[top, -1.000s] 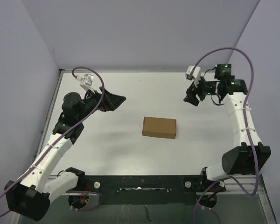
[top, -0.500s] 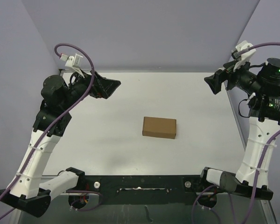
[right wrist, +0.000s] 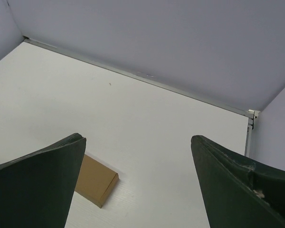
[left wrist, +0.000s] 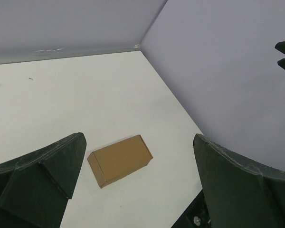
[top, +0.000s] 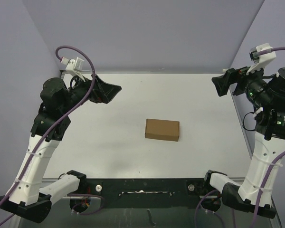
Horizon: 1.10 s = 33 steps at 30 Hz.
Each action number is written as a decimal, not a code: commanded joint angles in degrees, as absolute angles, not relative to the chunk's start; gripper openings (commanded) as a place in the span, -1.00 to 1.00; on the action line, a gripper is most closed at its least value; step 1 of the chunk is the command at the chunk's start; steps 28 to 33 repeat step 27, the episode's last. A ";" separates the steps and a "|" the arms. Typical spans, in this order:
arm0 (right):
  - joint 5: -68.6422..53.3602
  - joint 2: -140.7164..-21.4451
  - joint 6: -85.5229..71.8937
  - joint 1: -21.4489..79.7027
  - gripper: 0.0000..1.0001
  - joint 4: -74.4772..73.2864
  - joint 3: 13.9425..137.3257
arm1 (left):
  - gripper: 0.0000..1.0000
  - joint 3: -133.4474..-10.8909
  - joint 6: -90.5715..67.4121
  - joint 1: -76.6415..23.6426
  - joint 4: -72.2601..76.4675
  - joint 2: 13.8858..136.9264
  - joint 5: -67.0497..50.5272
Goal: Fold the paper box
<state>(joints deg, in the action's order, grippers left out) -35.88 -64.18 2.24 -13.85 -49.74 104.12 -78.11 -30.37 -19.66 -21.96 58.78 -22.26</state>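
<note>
The paper box (top: pixel 162 129) is a closed brown cardboard rectangle lying flat near the middle of the white table. It also shows in the left wrist view as the box (left wrist: pixel 119 159) and partly behind a finger in the right wrist view (right wrist: pixel 97 180). My left gripper (top: pixel 109 90) is raised high at the back left, far from the box, open and empty. My right gripper (top: pixel 223 83) is raised at the back right, also open and empty. In the wrist views the left gripper (left wrist: pixel 137 180) and the right gripper (right wrist: pixel 137 183) show wide gaps.
Lilac walls enclose the white table (top: pixel 133 95) at the back and both sides. A black rail (top: pixel 142 187) with the arm bases runs along the near edge.
Both arms have lifted up and outward, away from the table surface. The right gripper went from partly open to wide open. The box has not moved.
</note>
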 commanded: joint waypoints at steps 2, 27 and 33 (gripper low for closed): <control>-34.08 -62.17 -1.19 -14.40 0.96 -47.42 103.70 | 0.96 -77.61 -30.07 -18.67 -20.56 56.40 -22.95; -35.96 -62.59 -1.16 -14.93 0.96 -46.38 101.52 | 0.96 -72.63 -32.54 -16.61 -17.01 56.00 -26.10; -35.96 -62.59 -1.16 -14.93 0.96 -46.38 101.52 | 0.96 -72.63 -32.54 -16.61 -17.01 56.00 -26.10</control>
